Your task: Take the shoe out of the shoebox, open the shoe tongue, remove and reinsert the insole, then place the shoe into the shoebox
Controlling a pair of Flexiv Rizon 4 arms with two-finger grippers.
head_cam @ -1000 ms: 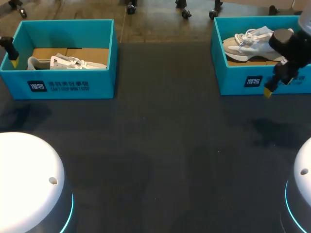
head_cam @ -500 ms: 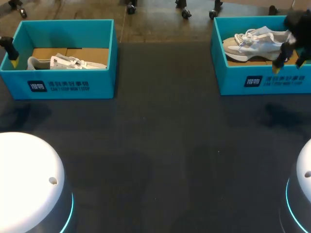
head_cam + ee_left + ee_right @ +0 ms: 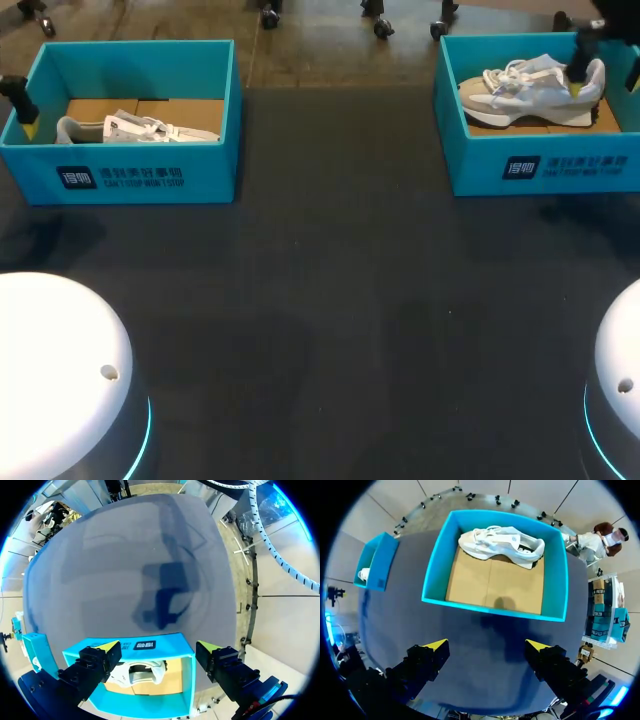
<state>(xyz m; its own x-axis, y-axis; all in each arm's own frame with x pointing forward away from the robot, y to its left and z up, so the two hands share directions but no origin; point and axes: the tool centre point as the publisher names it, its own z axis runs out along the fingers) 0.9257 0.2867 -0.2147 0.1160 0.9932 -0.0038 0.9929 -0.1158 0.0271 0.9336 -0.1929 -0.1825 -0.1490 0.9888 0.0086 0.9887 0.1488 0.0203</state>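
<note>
Two teal shoeboxes stand at the far side of the table. The right shoebox [image 3: 540, 165] holds a white and grey shoe [image 3: 525, 92] lying along its far wall. My right gripper [image 3: 607, 72] hangs open above the heel end of that box. From its wrist the box [image 3: 437, 565] and shoe [image 3: 502, 542] lie ahead of the open gripper [image 3: 486, 645]. The left shoebox [image 3: 140, 175] holds another white shoe [image 3: 140, 127]. My left gripper [image 3: 157, 646] is open above that box's [image 3: 135, 646] left end, with its shoe [image 3: 140, 672] under it. One of its fingers [image 3: 18, 100] shows in the head view.
A dark mat [image 3: 330, 300] covers the table in front of and between the boxes. The two white arm bases [image 3: 60, 370] stand at the near corners. The far table edge runs just behind the boxes.
My right gripper has risen from in front of the right shoebox and moved away over its heel end. The left arm has stayed put, and both shoes lie as before.
</note>
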